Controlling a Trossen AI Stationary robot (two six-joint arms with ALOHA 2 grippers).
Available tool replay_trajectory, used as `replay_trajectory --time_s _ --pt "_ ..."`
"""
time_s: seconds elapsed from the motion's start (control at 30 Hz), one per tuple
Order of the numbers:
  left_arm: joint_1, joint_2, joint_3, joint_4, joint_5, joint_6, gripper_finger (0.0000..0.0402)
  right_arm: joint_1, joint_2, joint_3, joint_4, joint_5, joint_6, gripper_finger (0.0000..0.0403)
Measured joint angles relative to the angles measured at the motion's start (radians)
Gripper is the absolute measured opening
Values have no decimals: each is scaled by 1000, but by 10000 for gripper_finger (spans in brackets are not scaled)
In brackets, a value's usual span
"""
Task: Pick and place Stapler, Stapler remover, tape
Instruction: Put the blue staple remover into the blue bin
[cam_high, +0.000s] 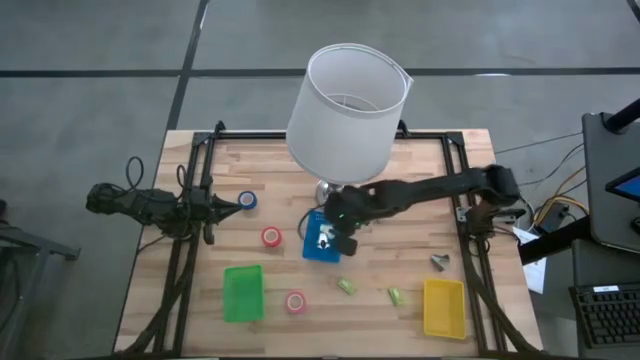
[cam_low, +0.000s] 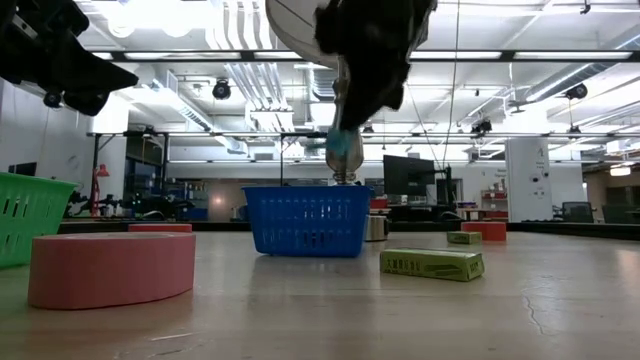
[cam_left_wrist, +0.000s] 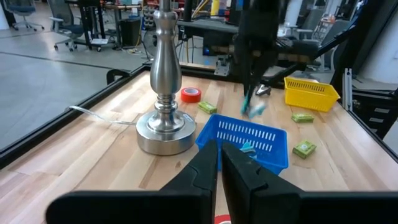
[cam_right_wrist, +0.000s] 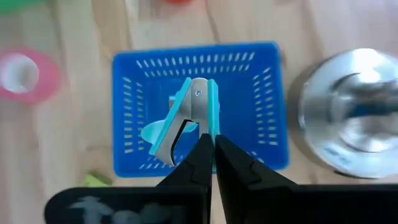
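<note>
My right gripper (cam_high: 343, 222) hangs over the blue bin (cam_high: 322, 243), shut on a teal and metal staple remover (cam_right_wrist: 189, 115), which also shows in the low view (cam_low: 343, 150) above the bin (cam_low: 307, 220). Another teal thing (cam_left_wrist: 249, 148) lies inside the bin; I cannot tell what it is. My left gripper (cam_high: 232, 205) is shut and empty at the table's left, next to the blue tape (cam_high: 247, 201). Two red tapes (cam_high: 271, 237) (cam_high: 295, 301) lie flat on the table. A third red tape (cam_left_wrist: 191, 94) lies beyond the lamp base. My right gripper pinches the staple remover by its upper end (cam_right_wrist: 207, 127) between its two fingertips, from above, pointing down. The remover hangs below the fingers, clear of the bin's rim, with its hinge toward the bin floor.
A lamp with a white shade (cam_high: 345, 110) and a metal base (cam_left_wrist: 165, 127) stands just behind the blue bin. A green bin (cam_high: 243, 293) is near left, a yellow bin (cam_high: 443, 307) near right. Small green boxes (cam_high: 345, 287) (cam_high: 395, 295) and a grey metal thing (cam_high: 440, 262) lie between.
</note>
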Motion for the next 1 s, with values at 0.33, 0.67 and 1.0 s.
replay_trajectory --time_s 0.33,0.67,1.0 --pt "0 0 0 0 0 0 23 -6 189 77 -2 69 -14 8" --pt "0 0 0 0 0 0 23 -18 229 84 3 74 -19 8" --pt "0 0 0 0 0 0 23 -21 217 86 6 120 -5 37"
